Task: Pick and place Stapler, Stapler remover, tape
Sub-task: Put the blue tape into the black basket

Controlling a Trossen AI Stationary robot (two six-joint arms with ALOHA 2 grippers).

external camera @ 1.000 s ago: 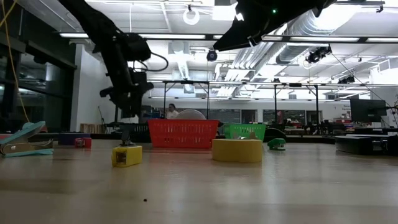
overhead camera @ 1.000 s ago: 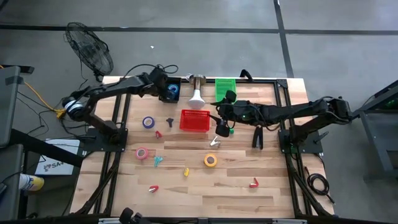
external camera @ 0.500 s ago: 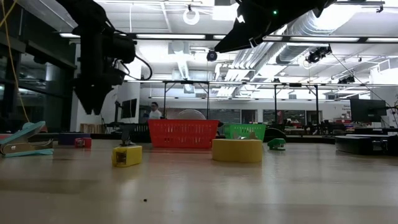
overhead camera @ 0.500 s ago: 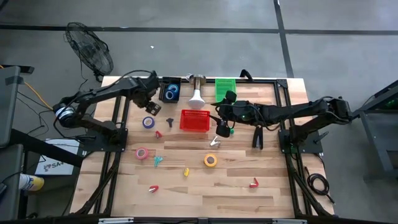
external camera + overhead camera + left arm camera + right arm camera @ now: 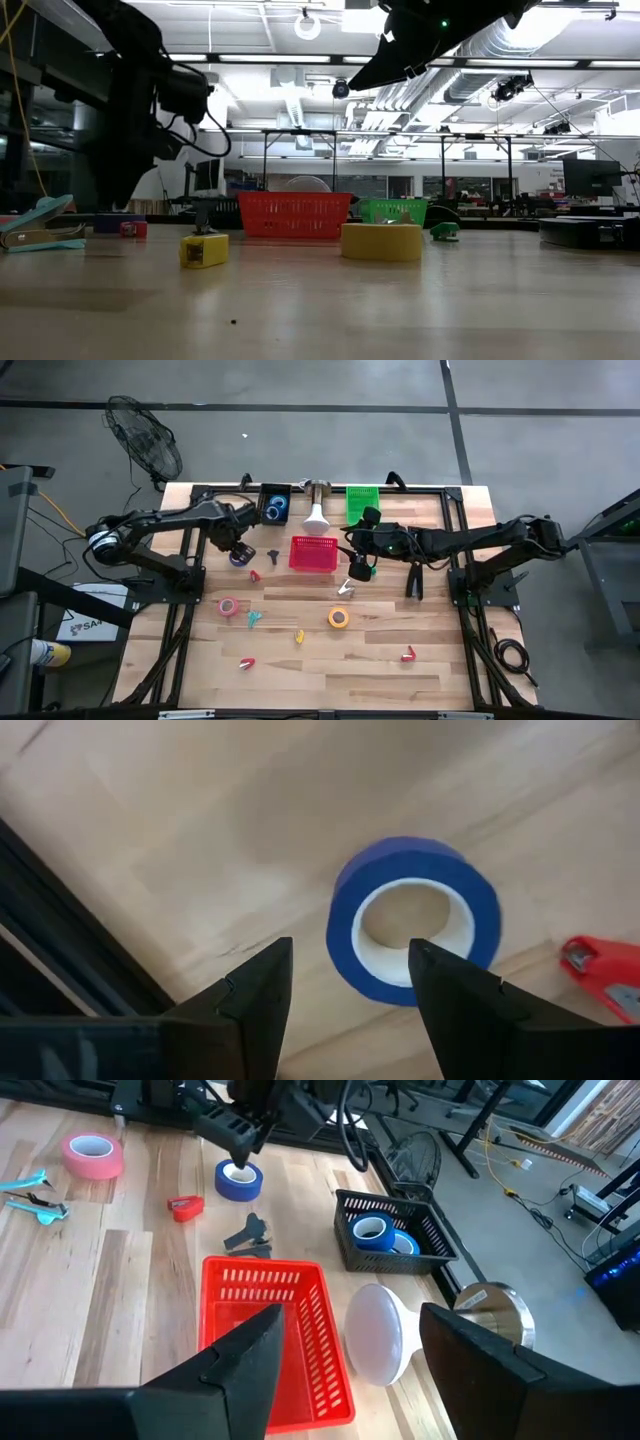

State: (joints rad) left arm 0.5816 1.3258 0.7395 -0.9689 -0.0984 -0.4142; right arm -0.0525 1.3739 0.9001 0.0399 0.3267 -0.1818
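The wooden table [image 5: 330,660] is cut off at its near edge in the high view, and the low view hides most small pieces behind nearer ones. The left arm reaches in from the left edge of the table, its wrist bent downward so that the left gripper [image 5: 237,549] covers most of the blue tape roll [image 5: 238,558] from above; in the low view its tip is lost in dark silhouette. The right arm stretches in from the right side, held well above the table, with the right gripper [image 5: 357,570] hanging beside the red basket [image 5: 313,554].

The left wrist view shows the 2 fingers [image 5: 250,1005] spread apart, holding nothing, with the blue tape roll [image 5: 414,932] lying flat on the wood just ahead of the tips, not touched. A red piece [image 5: 605,972] is cut off beside it. The right gripper's fingers [image 5: 240,1365] also stand apart and empty above the red basket [image 5: 275,1330].

2 more blue rolls sit in the black basket [image 5: 388,1232] at the far edge. The pink tape roll [image 5: 229,606] and yellow tape roll [image 5: 339,618] lie on open wood nearer the front. The black stapler [image 5: 413,582] lies right of the right gripper.
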